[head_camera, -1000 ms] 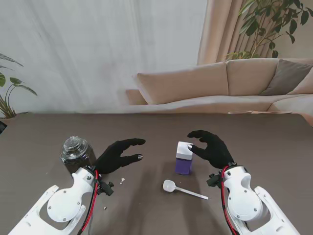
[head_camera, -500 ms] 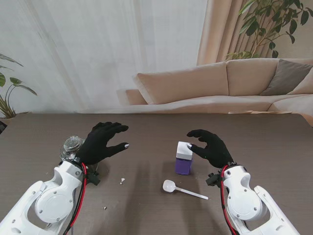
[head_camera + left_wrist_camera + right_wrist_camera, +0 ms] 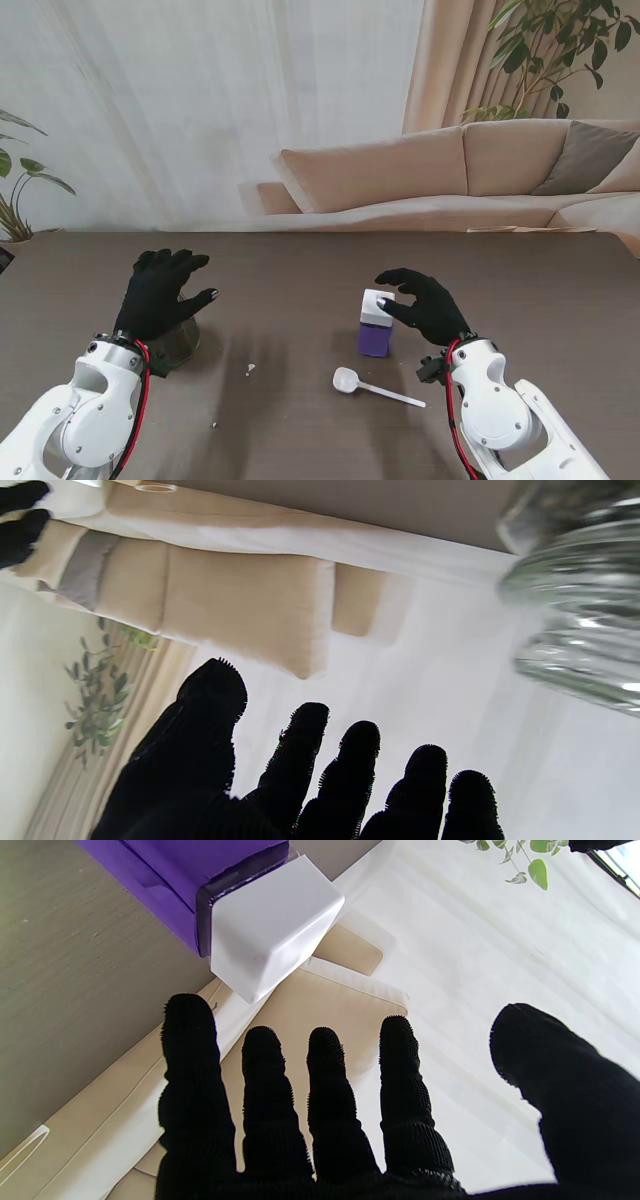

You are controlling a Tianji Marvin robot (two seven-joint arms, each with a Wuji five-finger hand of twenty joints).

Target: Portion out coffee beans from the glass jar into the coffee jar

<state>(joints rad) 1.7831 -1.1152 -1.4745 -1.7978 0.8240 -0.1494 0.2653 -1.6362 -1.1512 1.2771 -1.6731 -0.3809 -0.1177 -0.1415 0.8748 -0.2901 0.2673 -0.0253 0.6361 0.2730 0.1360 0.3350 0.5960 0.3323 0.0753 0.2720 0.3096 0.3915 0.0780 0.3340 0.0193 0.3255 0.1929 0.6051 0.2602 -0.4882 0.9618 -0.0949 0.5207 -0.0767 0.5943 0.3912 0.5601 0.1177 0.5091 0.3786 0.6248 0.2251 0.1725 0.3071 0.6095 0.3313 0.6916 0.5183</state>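
Note:
A glass jar (image 3: 178, 345) stands at the table's left, mostly hidden behind my left hand (image 3: 160, 292), which hovers over it with its fingers spread and nothing in them. In the left wrist view the glass jar (image 3: 575, 595) shows as a blurred ribbed lid beside the fingers (image 3: 345, 780). The coffee jar (image 3: 376, 323), purple with a white cap, stands right of centre. My right hand (image 3: 425, 305) is open just to its right, fingertips curled over the cap without gripping. The right wrist view shows the coffee jar (image 3: 250, 915) close beyond the spread fingers (image 3: 325, 1100).
A white plastic spoon (image 3: 372, 385) lies on the table nearer to me than the coffee jar. Small crumbs (image 3: 249, 369) dot the brown table (image 3: 300, 280) between the arms. A beige sofa (image 3: 450, 170) stands beyond the far edge.
My left hand has swung leftward and away from me, from right of the glass jar to over it, hiding its lid. My right hand has edged slightly toward the coffee jar's cap.

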